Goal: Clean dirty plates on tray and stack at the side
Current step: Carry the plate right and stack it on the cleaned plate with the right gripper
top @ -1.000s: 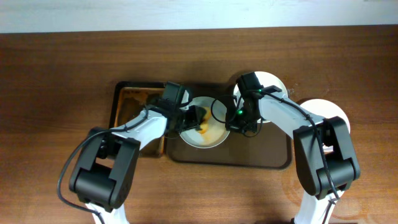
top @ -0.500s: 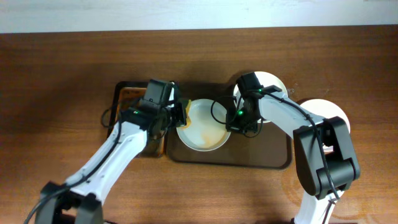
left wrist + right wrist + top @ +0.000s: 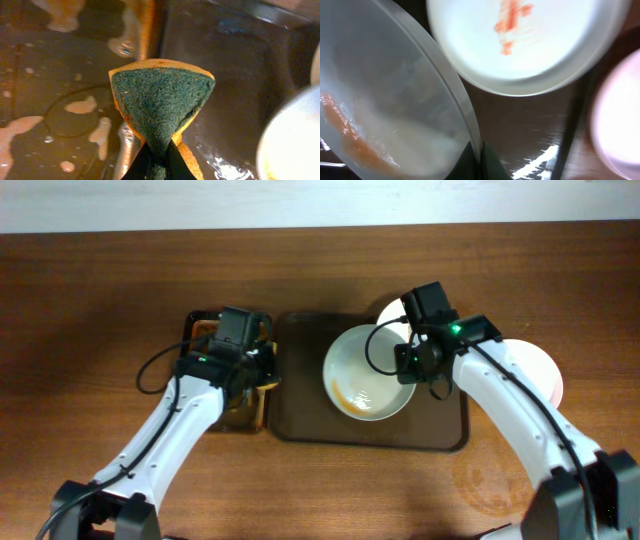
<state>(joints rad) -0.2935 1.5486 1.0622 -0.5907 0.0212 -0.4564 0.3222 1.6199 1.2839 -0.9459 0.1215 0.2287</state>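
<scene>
My right gripper (image 3: 412, 360) is shut on the right rim of a white plate (image 3: 368, 371) with faint orange smears, held tilted over the dark-brown tray (image 3: 300, 420); the wrist view shows the plate (image 3: 385, 105) pinched between the jaws (image 3: 479, 159). A second plate (image 3: 520, 40) with an orange-red streak lies on the tray behind it, mostly hidden under the arm in the overhead view (image 3: 392, 310). A third plate (image 3: 535, 370) lies on the wood tabletop at the right. My left gripper (image 3: 258, 370) is shut on a green-and-yellow sponge (image 3: 160, 102) over the right edge of the small left tray.
A smaller black-rimmed tray (image 3: 195, 330) with an orange-stained wet bottom (image 3: 60, 115) stands left of the big tray. Bare wood-grain tabletop (image 3: 90, 330) surrounds both. A pale wall edge runs along the back.
My left gripper has pulled the sponge left, off the plate and toward the small tray. My right gripper has lifted the held plate off the tray and moved it to the right.
</scene>
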